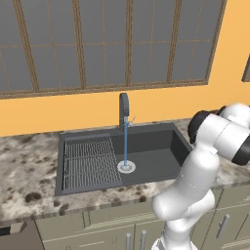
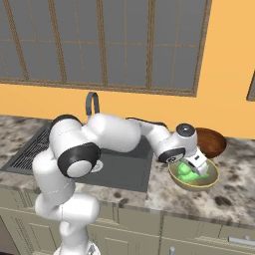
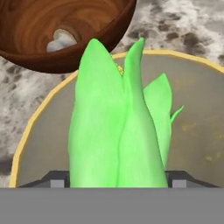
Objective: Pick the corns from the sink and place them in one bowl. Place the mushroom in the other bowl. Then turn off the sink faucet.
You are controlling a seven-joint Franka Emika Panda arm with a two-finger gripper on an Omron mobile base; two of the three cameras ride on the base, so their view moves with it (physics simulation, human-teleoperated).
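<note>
Water runs from the faucet (image 1: 124, 110) into the sink (image 1: 151, 146), whose visible basin holds no food, while to its right the gripper (image 2: 195, 168) hangs low inside the tan bowl (image 2: 211, 180), jaws clamped on a green corn (image 3: 114, 131) whose long axis points across the bowl from the fingers toward the far rim. Another green husk (image 3: 162, 105) shows just behind it in that bowl. The brown bowl (image 3: 65, 30) just beyond holds a small pale-stemmed mushroom (image 3: 60, 40); judging by this, only letting go and shutting off the faucet remain.
</note>
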